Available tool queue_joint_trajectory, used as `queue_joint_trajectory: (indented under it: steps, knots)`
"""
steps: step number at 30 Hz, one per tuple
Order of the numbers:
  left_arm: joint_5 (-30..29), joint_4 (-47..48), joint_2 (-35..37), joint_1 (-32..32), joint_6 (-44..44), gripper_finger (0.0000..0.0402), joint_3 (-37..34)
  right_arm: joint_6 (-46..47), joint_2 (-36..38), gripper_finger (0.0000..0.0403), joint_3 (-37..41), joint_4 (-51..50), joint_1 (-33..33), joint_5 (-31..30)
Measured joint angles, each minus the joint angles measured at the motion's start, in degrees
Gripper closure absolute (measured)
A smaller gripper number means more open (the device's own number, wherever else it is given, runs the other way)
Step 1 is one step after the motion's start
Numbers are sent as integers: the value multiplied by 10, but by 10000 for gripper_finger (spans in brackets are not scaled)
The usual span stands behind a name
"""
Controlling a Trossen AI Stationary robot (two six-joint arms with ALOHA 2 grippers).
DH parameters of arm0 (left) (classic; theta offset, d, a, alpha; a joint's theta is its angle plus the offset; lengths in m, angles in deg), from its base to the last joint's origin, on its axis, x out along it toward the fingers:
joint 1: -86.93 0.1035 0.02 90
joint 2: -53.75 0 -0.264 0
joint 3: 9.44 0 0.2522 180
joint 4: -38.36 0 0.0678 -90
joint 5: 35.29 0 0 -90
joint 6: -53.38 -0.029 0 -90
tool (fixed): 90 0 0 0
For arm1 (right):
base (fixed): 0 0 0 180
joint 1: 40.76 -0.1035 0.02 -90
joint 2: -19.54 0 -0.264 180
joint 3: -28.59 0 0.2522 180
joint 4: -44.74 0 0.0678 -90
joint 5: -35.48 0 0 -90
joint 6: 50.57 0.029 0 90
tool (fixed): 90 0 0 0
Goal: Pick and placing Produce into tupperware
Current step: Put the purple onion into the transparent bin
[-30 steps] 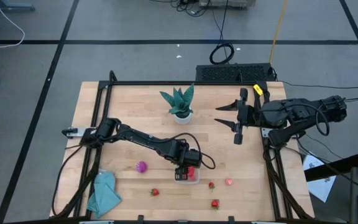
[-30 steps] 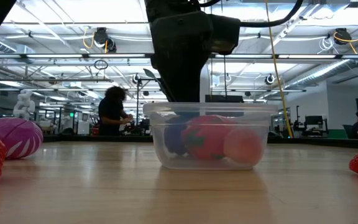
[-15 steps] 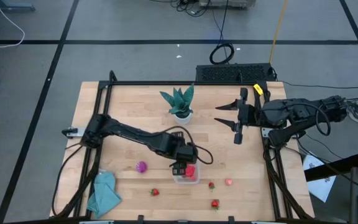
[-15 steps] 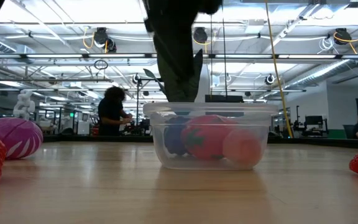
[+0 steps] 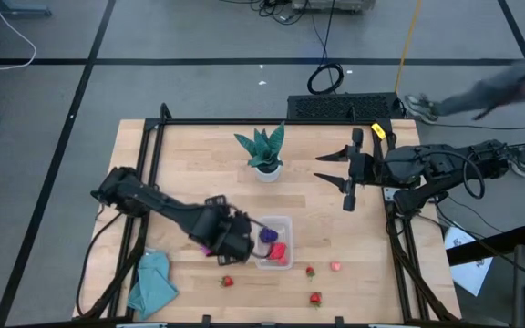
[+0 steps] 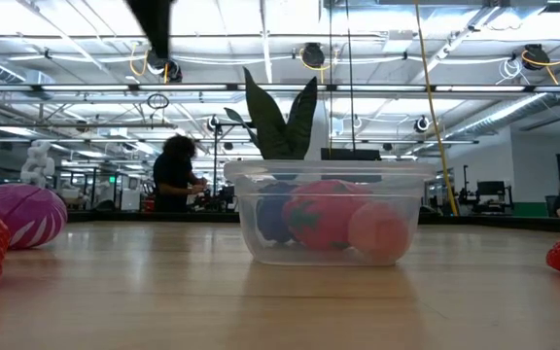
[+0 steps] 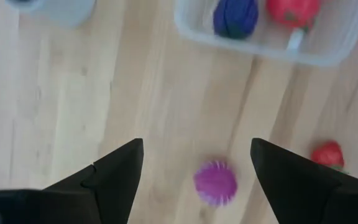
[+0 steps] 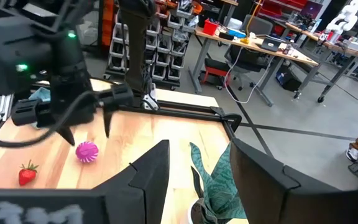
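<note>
The clear tupperware [image 5: 274,242] sits on the table and holds a dark purple fruit [image 7: 235,15], a red one [image 7: 293,9] and a pale one [image 6: 379,231]. My left gripper [image 7: 196,149] hangs open just left of it, above the magenta fruit [image 7: 215,182], touching nothing. The arm hides that fruit in the high view. Red strawberries [image 5: 227,281] [image 5: 310,271] [image 5: 315,298] and a pale pink piece [image 5: 335,266] lie along the near side. My right gripper [image 5: 322,169] waits open near the table's right edge.
A green plant in a white pot [image 5: 264,151] stands at the far middle of the table. A teal cloth [image 5: 151,282] lies at the near left corner. A black frame [image 5: 144,164] runs along the table's edges. A person's leg [image 5: 481,91] crosses the floor beyond the right arm.
My left gripper has risen out from over the tupperware and moved toward the table's left edge; it now stands above the magenta fruit. The fruits in the tupperware have stayed put. A person has walked in beyond the table's far right corner.
</note>
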Motion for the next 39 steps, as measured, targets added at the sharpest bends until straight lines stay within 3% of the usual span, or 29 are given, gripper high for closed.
queue_joint_trajectory:
  steps: [13,20,39]
  knots:
    - [104,-34,-3,-39,141,98,-130,0,0,243,0,5,0,0]
    - [136,-50,-3,-54,200,98,-154,0,0,243,0,6,0,0]
    - [116,-74,-3,-65,227,98,-170,11,0,243,0,4,0,1]
